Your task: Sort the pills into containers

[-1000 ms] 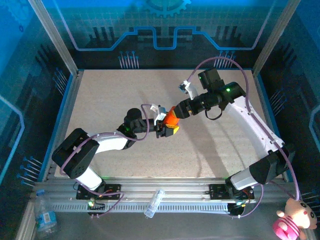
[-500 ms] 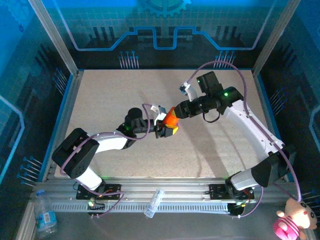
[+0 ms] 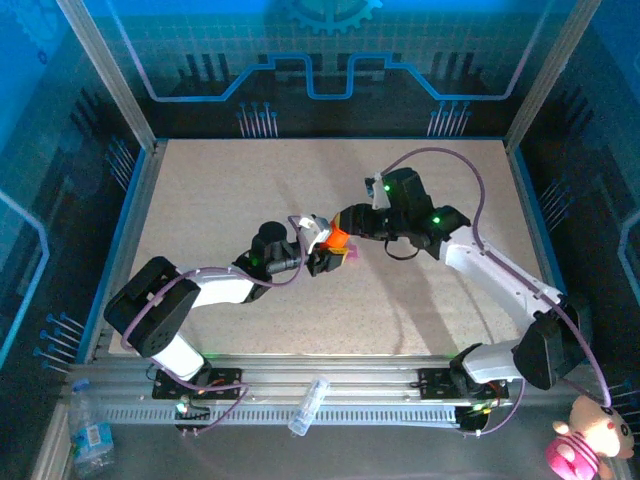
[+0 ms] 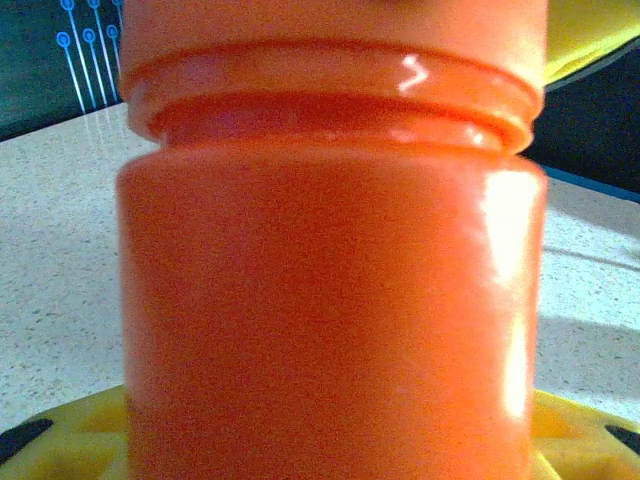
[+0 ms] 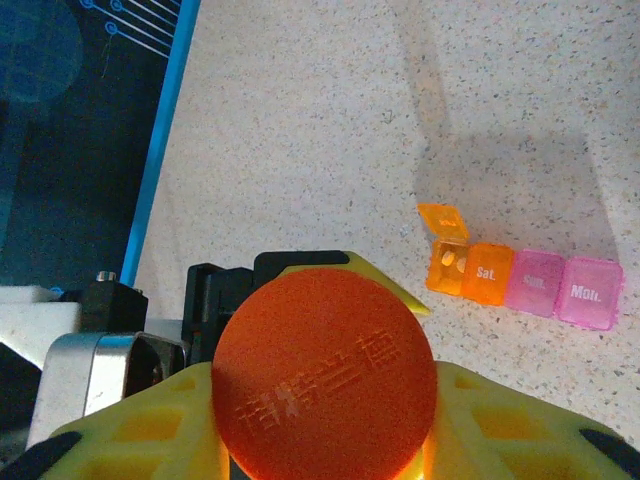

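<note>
My left end effector [image 3: 323,260] and right end effector [image 3: 350,222] clench the orange bottle [image 4: 330,300]; glossy stiff plastic, likely slippery, best held mid-body

A speckled beige table [image 3: 230,190] sits inside a blue rim [image 3: 123,240], with silver posts [image 3: 105,70] rising at its far corners. Behind it stands a blue backdrop [image 3: 330,60] printed with circuit lines and a gear. A metal rail [image 3: 380,385] runs along the near edge, and a clear tube [image 3: 308,405], perhaps a vial, lies across it. A water bottle [image 3: 92,438] lies at the lower left and a pink plush toy [image 3: 588,437] sits at the lower right.
</note>
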Motion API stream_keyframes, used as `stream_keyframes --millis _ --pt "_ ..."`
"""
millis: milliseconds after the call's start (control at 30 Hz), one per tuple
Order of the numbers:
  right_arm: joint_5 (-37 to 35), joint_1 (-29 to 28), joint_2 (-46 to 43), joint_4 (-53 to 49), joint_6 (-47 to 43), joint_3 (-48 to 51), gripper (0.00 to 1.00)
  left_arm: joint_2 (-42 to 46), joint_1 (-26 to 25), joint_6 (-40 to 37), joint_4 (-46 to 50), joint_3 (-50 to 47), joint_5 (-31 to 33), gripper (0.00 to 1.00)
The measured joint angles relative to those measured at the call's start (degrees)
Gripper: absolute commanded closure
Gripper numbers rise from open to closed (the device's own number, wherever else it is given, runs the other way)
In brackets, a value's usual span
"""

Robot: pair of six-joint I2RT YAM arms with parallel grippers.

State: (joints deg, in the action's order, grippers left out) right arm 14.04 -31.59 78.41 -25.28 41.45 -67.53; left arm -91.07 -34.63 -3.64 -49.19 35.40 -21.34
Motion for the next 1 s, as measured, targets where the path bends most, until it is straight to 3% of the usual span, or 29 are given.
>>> stream_keyframes --millis 300,467,633,1000 --pt "7.85 4.72 -1.92 -3.17 -3.58 -1.88 0.13 -0.02 -0.5 1.03 -6.6 0.02 -0.55 1.0" --pt "15.56 10.93 -7.56 -9.07 -12.52 -3.43 0.1 -0.02 -0.35 2.58 -9.03 0.02 -3.28 1.0" --pt "21.64 11.74 -7.5 -17.18 -24.68 -9.57 0.09 0.37 -0.33 4.63 -8.55 0.13 -8.57 1.0" --pt "20.57 8.92 0.81 -28.24 -39.89 -20.37 0.08 0.94 -0.07 9.84 -7.63 2.71 -17.31 1.0"
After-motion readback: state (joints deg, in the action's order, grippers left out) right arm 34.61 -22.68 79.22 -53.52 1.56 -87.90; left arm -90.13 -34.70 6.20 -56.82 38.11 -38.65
